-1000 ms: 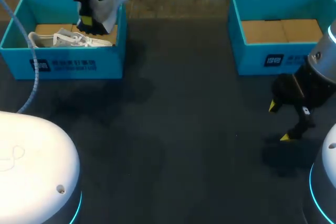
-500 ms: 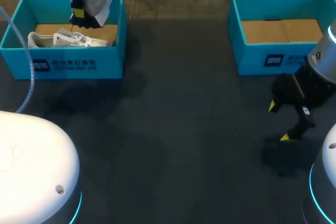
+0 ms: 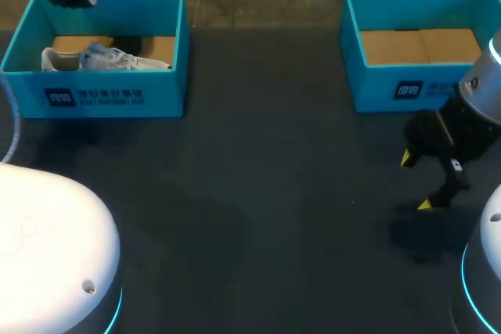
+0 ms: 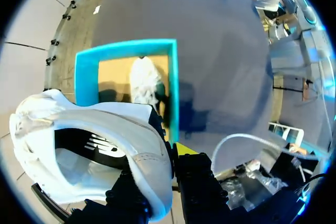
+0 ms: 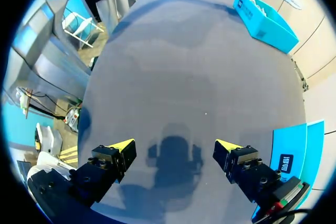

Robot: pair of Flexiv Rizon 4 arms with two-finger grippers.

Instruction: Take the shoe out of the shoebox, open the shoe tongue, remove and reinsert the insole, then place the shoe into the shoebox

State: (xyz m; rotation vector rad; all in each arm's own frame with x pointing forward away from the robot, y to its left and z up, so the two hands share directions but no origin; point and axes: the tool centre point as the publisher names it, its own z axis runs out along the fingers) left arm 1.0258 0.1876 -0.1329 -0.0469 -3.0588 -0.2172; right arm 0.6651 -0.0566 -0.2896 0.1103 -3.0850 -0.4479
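- My left gripper [image 4: 170,174] is clamped on a white shoe [image 4: 100,140], high over the far left corner of the table [image 3: 274,193].
- A second shoe [image 3: 106,59] lies in the left shoebox [image 3: 109,99] beneath.
- My right gripper [image 5: 176,150] hangs wide open near the table's right edge, before the other shoebox [image 3: 407,87].

Table [image 3: 274,193]: dark, matt, faintly grainy top. Left box [image 3: 109,99] and right box [image 3: 391,87]: matt cyan card walls, plain brown card floor. Shoe [image 4: 144,166]: white, smooth leather-like upper, stitched seams, dull sheen. Second shoe [image 3: 102,59]: white, looks like cloth. Right gripper [image 5: 175,148]: matt black bodies, smooth yellow tips. Arm base [image 3: 47,232]: glossy white shell
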